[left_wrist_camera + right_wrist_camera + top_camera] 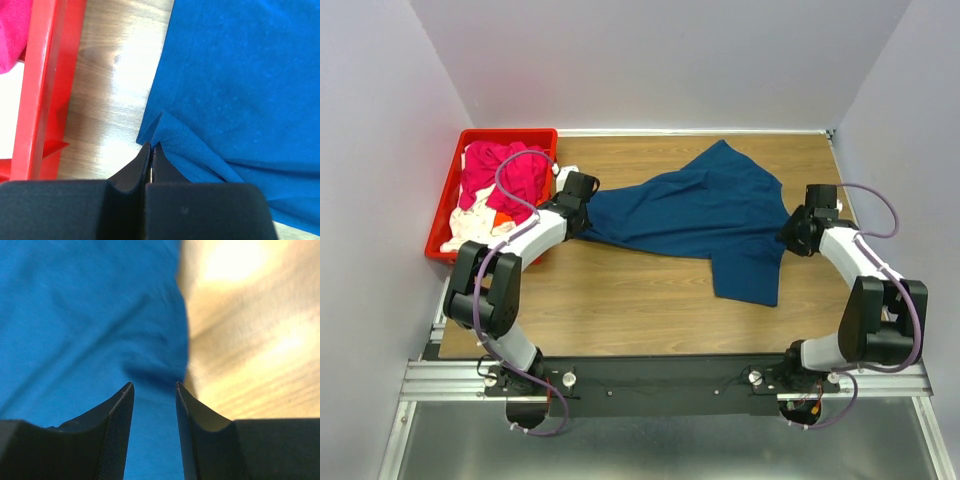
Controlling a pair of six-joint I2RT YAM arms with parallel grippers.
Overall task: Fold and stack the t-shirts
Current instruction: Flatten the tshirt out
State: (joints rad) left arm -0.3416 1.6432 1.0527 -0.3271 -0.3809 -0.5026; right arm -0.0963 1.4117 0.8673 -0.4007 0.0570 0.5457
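A wood-grain bench (620, 295) sits boxed in by plain pale walls (660, 60) on three sides, with a red crate (442, 205) at its far left corner holding a heap of magenta-pink (505, 172) and white t-shirts (470, 225). The navy t-shirt (705, 210) lies spread across the middle of the bench, rumpled, reaching from beside the crate to the right edge. The left end effector (151, 150) is clamped on a bunched corner of the navy t-shirt's hem. The right end effector (154, 390) has its fingers apart over the shirt's right edge; the blurred view probably shows cloth between them, ungripped.
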